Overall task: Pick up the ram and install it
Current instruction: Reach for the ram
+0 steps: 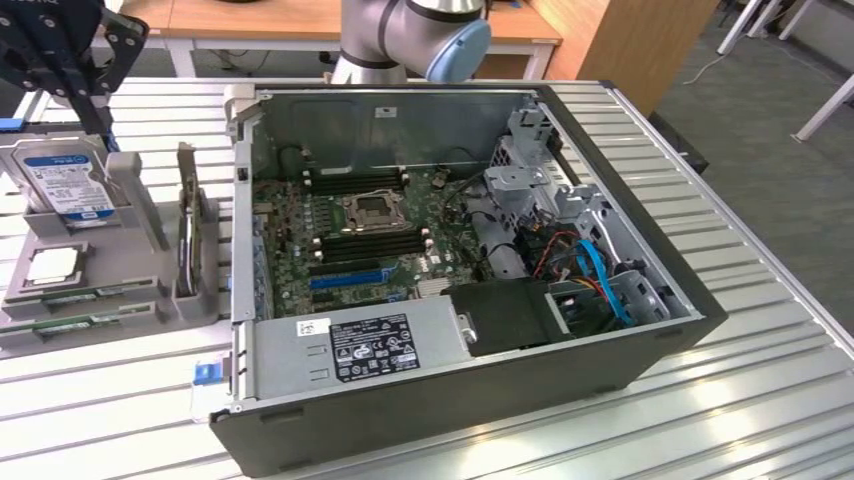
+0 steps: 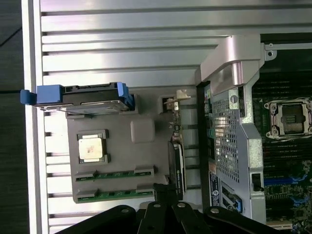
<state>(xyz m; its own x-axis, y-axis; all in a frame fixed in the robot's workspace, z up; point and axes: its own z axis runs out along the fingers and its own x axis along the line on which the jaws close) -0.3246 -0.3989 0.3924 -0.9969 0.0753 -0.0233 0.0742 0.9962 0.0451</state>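
While the black tool [image 1: 100,120] hangs closed at the exterior view's eleven o'clock, the thin green ram stick [image 2: 114,174] lies in its grey holder [image 1: 140,200].
Lowered shut, it could jab that stick or its twin [image 2: 114,193].

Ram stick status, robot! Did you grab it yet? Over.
Black gripper shut, hovering over grey parts holder. Two long green ram sticks lying in holder, not picked up. Black memory slots in the case unblocked.
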